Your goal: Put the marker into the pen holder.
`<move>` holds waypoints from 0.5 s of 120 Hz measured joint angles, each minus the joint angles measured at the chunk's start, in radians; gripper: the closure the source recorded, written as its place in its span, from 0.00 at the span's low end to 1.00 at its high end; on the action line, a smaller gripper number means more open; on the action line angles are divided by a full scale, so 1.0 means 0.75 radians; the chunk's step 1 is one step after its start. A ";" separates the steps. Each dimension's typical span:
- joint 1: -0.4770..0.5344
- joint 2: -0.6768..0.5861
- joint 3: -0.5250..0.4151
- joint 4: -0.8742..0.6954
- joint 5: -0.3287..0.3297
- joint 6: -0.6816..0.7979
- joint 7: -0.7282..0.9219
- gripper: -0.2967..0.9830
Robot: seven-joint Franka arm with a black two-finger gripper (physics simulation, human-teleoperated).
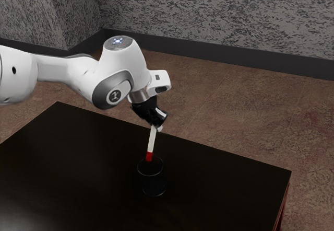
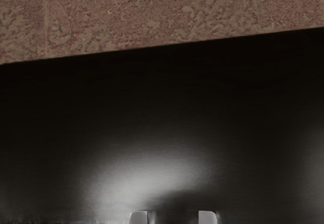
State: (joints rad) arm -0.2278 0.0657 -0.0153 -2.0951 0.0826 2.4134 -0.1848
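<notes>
A black wooden-looking bench (image 1: 62,152) is backed by brown floor (image 1: 224,105); centrally, one white-and-red marker (image 1: 152,139), one black cylindrical holder (image 1: 152,181) and one black hand (image 1: 162,123), parted, are seen.

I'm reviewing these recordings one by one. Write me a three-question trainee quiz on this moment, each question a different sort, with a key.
1. Multiple choice: in the exterior view, what color is the lower visible part of the marker?
A) blue
B) red
C) green
2. Fill in: above the pen holder, the gripper is at the marker's ____ end.
3. True or false: the pen holder is lying on its side.

Key: 1 B; 2 upper; 3 false
</notes>
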 joint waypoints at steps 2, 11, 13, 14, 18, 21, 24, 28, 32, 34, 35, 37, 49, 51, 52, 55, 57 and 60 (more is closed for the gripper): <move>0.004 0.000 0.000 0.000 0.000 0.000 -0.001 0.83; 0.002 0.000 0.000 -0.001 -0.001 -0.001 -0.005 0.83; -0.001 0.000 0.000 -0.002 -0.001 -0.001 -0.006 0.83; -0.003 -0.001 0.000 -0.004 -0.001 -0.001 -0.007 0.82; -0.011 -0.002 0.000 -0.011 -0.001 -0.001 -0.008 0.82; -0.017 -0.002 -0.001 -0.015 -0.002 -0.001 -0.009 0.82; -0.022 -0.003 -0.001 -0.018 -0.003 -0.001 -0.010 0.82; -0.028 -0.002 -0.001 -0.022 -0.004 -0.001 -0.011 0.82; -0.032 -0.001 -0.001 -0.027 -0.004 -0.001 -0.012 0.82; -0.034 0.000 -0.001 -0.030 -0.004 -0.001 -0.013 0.82; -0.034 0.000 -0.001 -0.032 -0.004 -0.001 -0.013 0.82; -0.035 0.000 -0.002 -0.036 -0.005 -0.001 -0.014 0.82; -0.031 0.001 -0.001 -0.066 -0.005 -0.002 -0.017 0.82; -0.030 0.001 -0.001 -0.073 -0.004 -0.002 -0.018 0.82; -0.030 0.001 -0.001 -0.076 -0.004 -0.002 -0.018 0.82; -0.028 0.002 0.000 -0.086 -0.004 -0.002 -0.019 0.82; -0.027 0.002 0.000 -0.090 -0.003 -0.003 -0.019 0.82; -0.026 0.002 0.000 -0.094 -0.003 -0.003 -0.020 0.82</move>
State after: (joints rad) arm -0.2471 0.0674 -0.0156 -2.1657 0.0801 2.4115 -0.2002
